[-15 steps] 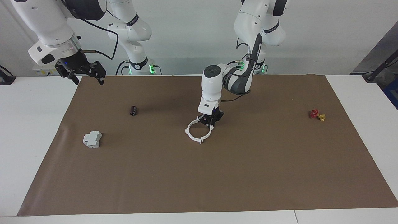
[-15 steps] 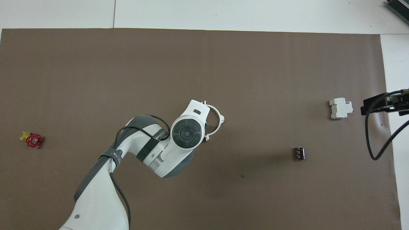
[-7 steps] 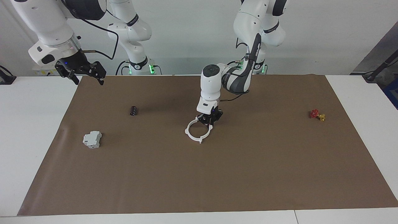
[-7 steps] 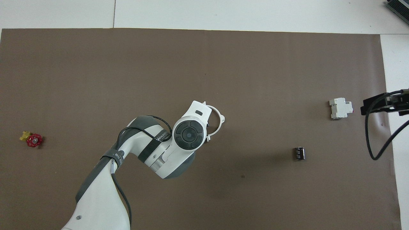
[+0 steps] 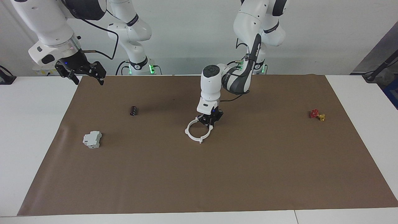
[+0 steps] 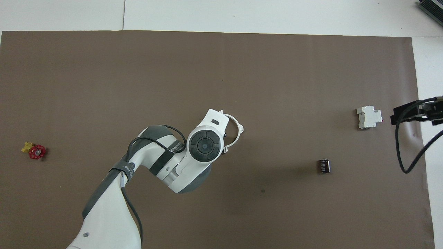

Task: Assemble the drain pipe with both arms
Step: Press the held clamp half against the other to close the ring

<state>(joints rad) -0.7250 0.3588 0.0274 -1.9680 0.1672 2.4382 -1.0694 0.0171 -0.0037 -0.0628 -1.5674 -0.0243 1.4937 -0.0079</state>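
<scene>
Facing view: left tool [image 5: 210, 122] down at mid-tabletop, fingers clamped on the white drain pipe ring [image 5: 196, 131], ring low over the brown mat [image 5: 248, 174]. Right tool [image 5: 81, 72] waiting raised over the mat's corner at the right arm's end, fingers spread apart. Circuit breaker [image 5: 92, 139] and black cylinder [image 5: 133, 110] well apart from ring.

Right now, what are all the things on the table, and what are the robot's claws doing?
ring: one, white, mid mat, gripped at its rim by the left claw.
box: one, grey-white, toward the right arm's end.
cylinder: one, black, nearer the robots than the box.
valve: one, red and yellow, toward the left arm's end.
mat: one, brown, covering the white table.
left claw: black, shut on the ring.
right claw: black, open, waiting over the mat's corner.
</scene>
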